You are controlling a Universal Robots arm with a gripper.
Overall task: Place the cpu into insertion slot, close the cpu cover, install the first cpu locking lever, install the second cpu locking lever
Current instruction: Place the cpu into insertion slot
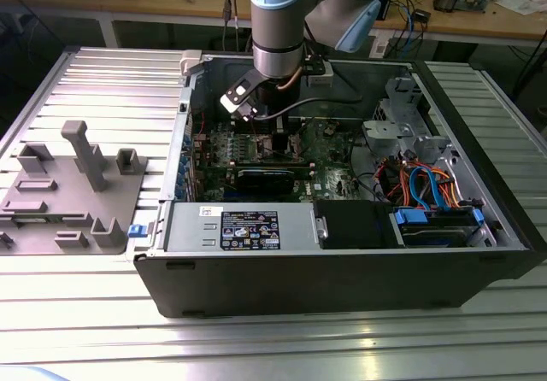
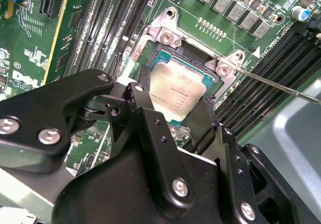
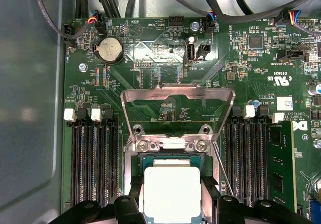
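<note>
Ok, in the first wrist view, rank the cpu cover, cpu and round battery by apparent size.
1. cpu cover, hinged open: largest
2. cpu
3. round battery: smallest
The raised cover may sit nearer the camera, flattering its size.

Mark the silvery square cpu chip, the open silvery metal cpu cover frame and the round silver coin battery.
cpu chip (image 3: 172, 193): first wrist view, centre of its metal top.
cpu cover frame (image 3: 178, 93): first wrist view, crossbar opposite its hinge.
coin battery (image 3: 110, 49): first wrist view, centre of its face.
</note>
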